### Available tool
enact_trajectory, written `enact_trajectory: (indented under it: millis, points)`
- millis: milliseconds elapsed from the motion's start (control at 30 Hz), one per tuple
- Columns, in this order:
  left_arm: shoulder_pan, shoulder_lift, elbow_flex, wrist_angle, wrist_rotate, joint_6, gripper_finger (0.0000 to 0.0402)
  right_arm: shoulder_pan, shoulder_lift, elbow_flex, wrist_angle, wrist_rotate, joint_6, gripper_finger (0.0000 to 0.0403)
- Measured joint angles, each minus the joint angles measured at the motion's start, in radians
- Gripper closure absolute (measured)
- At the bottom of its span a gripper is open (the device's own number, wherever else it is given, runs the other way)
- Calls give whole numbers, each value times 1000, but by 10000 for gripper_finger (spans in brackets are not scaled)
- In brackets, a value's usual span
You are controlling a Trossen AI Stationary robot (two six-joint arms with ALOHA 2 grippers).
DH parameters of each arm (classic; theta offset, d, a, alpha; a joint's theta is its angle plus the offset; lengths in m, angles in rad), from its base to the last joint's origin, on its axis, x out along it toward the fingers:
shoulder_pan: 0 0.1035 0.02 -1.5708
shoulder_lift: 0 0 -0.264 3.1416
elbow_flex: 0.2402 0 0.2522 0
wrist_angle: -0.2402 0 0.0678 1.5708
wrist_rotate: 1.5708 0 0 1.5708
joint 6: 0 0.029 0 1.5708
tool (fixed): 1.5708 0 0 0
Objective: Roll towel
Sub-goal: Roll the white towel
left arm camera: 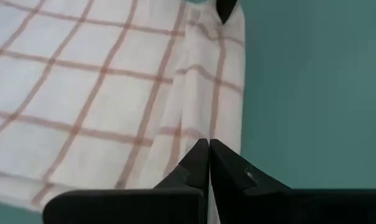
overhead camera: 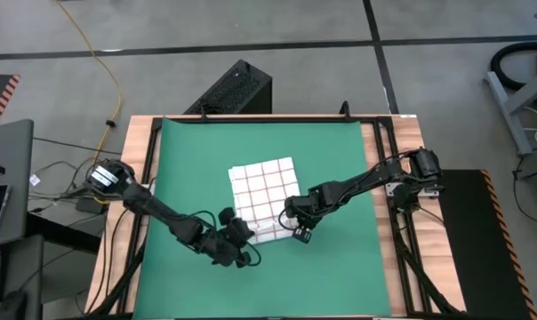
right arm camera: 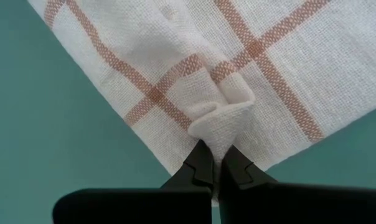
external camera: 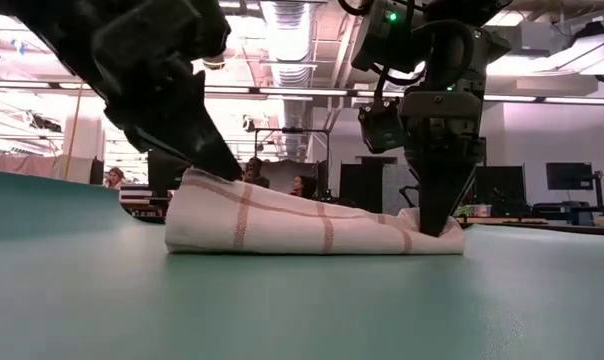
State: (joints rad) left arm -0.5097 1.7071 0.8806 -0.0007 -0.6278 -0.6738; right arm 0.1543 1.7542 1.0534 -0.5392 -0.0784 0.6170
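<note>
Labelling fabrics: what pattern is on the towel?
White with a thin reddish-brown grid; the towel shows best in the right wrist view.

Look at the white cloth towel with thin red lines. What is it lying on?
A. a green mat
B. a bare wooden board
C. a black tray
A: the white cloth towel with thin red lines lies on the flat green mat covering the table.

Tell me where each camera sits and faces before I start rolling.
High: overhead, straight down; both arms, towel on green mat.
Low: table height, level across; both claws pinching the towel's near fold.
Left wrist: behind left claw, shut on towel.
Right wrist: behind right claw, shut on a pinched pleat.
Shared: every view shows the towel.
</note>
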Motion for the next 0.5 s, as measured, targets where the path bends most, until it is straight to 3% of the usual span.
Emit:
enact_trajectory:
  millis: [500]
  points:
    - [16, 98, -1, -28, 6, -43, 401, -5, 0, 1, 1, 0, -15, 388]
